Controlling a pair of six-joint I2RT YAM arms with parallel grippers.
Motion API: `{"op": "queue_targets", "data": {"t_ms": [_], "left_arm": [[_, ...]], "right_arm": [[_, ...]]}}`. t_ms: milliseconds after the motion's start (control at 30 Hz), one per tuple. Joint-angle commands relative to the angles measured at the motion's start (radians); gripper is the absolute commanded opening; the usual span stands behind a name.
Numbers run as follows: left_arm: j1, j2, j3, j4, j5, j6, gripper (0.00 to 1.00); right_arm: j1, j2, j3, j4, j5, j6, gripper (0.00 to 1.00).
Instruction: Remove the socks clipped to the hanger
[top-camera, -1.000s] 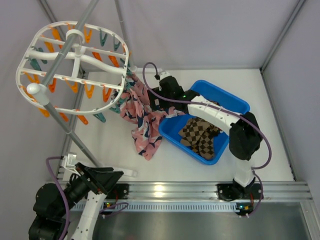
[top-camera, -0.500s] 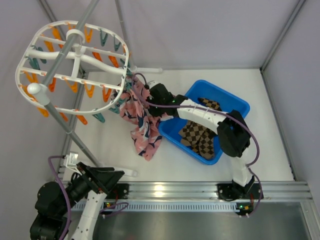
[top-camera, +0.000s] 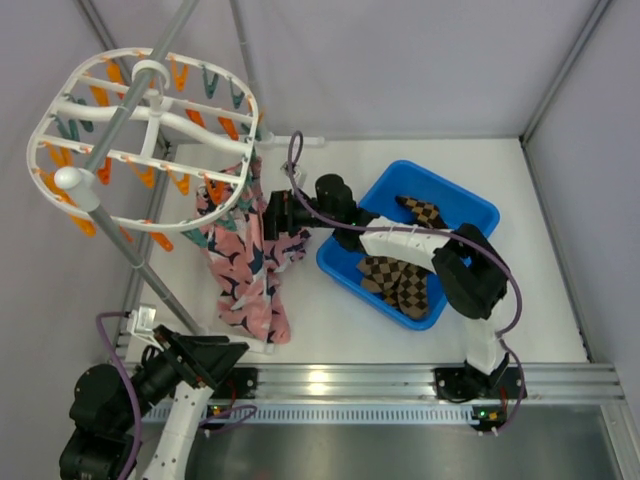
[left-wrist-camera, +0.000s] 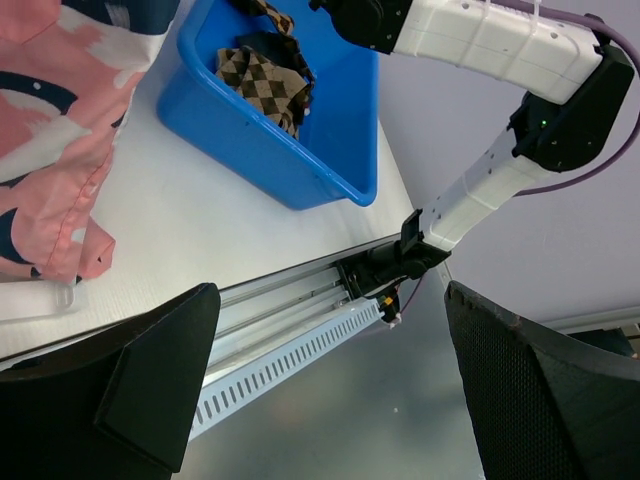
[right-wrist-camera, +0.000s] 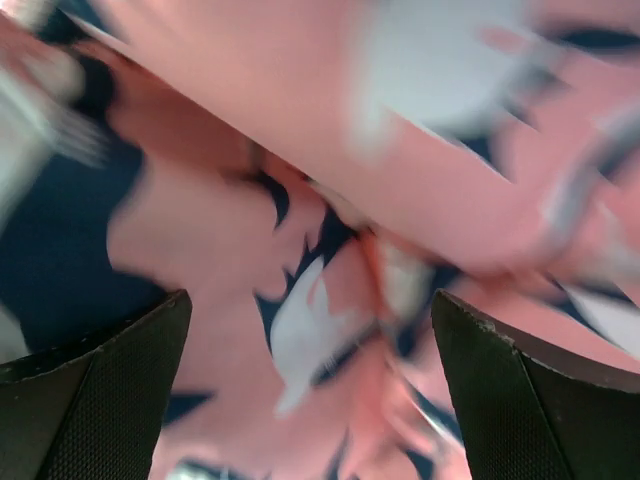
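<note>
Closest to me, the left gripper (left-wrist-camera: 330, 340) is raised at the front-left corner with its fingers spread wide and nothing between them. It is sitting well apart from everything else.

Just beyond it, the pink socks (top-camera: 240, 265) with navy and white marks are dangling in a bunch. Their lower end is reaching down near the front edge of the table (top-camera: 520, 290). To the right, a blue bin (top-camera: 470, 205) is sitting on the table with checkered socks (top-camera: 395, 280) lying inside.

The right arm is stretching across the bin toward the pink bunch. The right gripper (right-wrist-camera: 310, 400) is standing released, jaws wide, with pink fabric filling the space just ahead of it.

Farther back, the white hanger (top-camera: 150, 130) is hanging on the grey pole (top-camera: 125, 125), tilted. The pink socks are still hanging from clips on its near-right rim.
</note>
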Motion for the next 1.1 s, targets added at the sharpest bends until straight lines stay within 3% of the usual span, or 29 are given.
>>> {"op": "queue_targets", "data": {"t_ms": [0, 133, 267, 367, 467, 733, 933, 1067], "left_arm": [[0.005, -0.008, -0.006, 0.037, 0.019, -0.008, 0.97], [0.006, 0.001, -0.052, 0.037, 0.04, -0.01, 0.97], [0.026, 0.042, -0.082, 0.04, 0.095, 0.041, 0.97], [0.094, 0.082, -0.101, 0.037, 0.205, 0.125, 0.98], [0.158, 0.102, -0.128, 0.075, 0.241, 0.119, 0.99], [0.18, 0.119, -0.145, 0.081, 0.142, 0.115, 0.97], [0.255, 0.156, -0.134, 0.118, 0.086, 0.102, 0.98], [0.284, 0.179, -0.134, 0.13, 0.088, 0.099, 0.98]], "right_arm": [[-0.051, -0.145, -0.095, -0.131, 0.126, -0.091, 1.0], [-0.065, -0.315, -0.137, -0.428, 0.503, -0.266, 0.99], [-0.094, -0.466, -0.211, -0.565, 0.708, -0.297, 0.99], [-0.151, -0.584, -0.276, -0.647, 0.759, -0.294, 0.99], [-0.197, -0.708, -0.35, -0.713, 0.788, -0.312, 1.0], [-0.202, -1.021, -0.566, -0.869, 0.997, -0.349, 0.99], [-0.202, -1.139, -0.655, -0.87, 0.948, -0.332, 1.0], [-0.202, -1.127, -0.671, -0.865, 0.905, -0.332, 0.99]]}}
